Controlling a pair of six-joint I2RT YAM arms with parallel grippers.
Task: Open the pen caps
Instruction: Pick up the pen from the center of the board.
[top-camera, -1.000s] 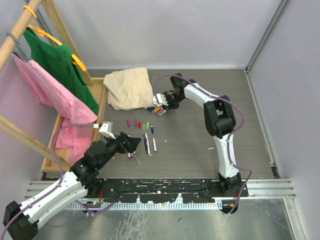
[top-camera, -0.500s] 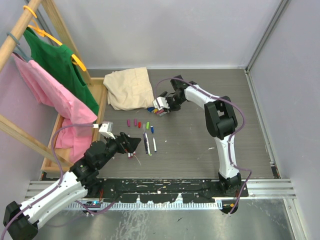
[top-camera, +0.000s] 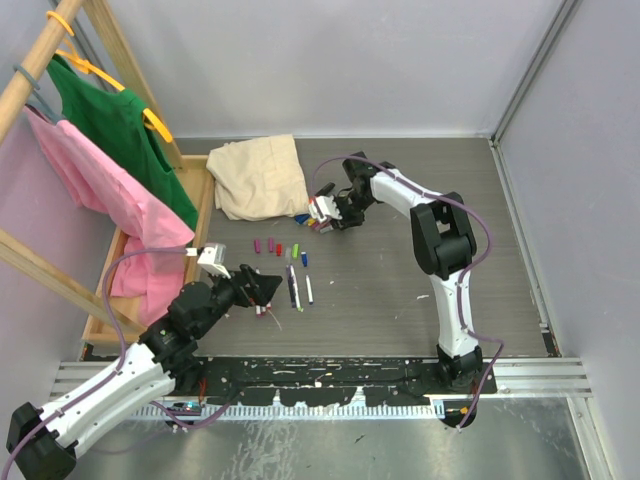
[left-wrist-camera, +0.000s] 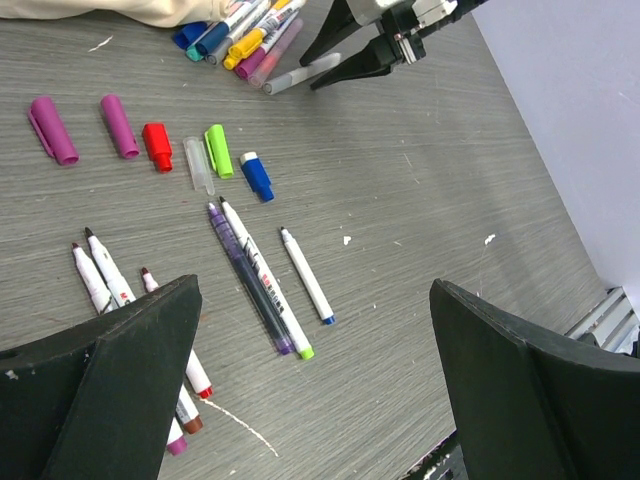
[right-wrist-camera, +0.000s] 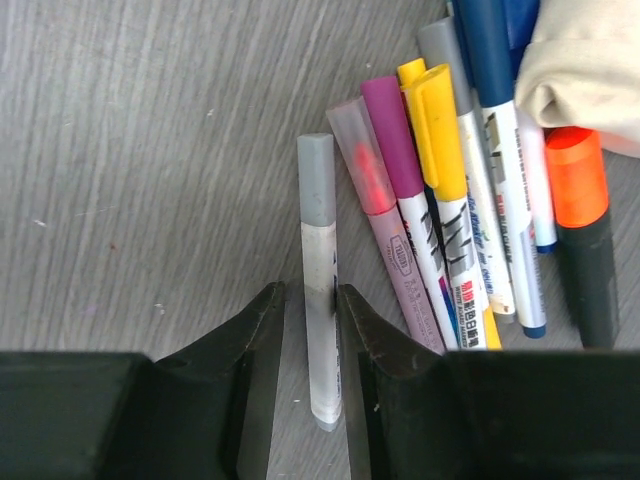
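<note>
Now, right gripper (right-wrist-camera: 308, 292): jaws narrowly apart, one finger on each side of a pen's barrel. A sliver of worktop shows beside the barrel, so I judge the hold loose rather than clamped.
Pen in the gap: thin white-barrelled pen with a grey plastic cap (right-wrist-camera: 318, 250), cap on, lying flat on the grey wood-grain worktop (top-camera: 400, 290).
Long axis: runs straight along the slot between the fingers. The capped end lies beyond the fingertips and the bare tail end lies back toward the wrist.
Neighbours: row of capped pens (right-wrist-camera: 440, 200) just beside it, roughly parallel, with pink, magenta, yellow, grey and blue caps. Past them lie a thick black marker with an orange cap (right-wrist-camera: 585, 230) and the corner of a folded beige cloth (right-wrist-camera: 590, 60).
Loose caps: purple, red, clear, green and blue caps (left-wrist-camera: 157, 146) in a line, nearer than the capped row.
Uncapped pens: several bare-tipped white pens (left-wrist-camera: 255, 280) nearer again.
Left gripper (left-wrist-camera: 312, 290): wide open, holding nothing, hovering over the uncapped pens.
Nearer arm: the right one, already astride the pen. The left is well apart at the near left.
Next move, as I judge it: the barrel has to be pinched firmly, leaving the capped end free for a pull along that axis.
</note>
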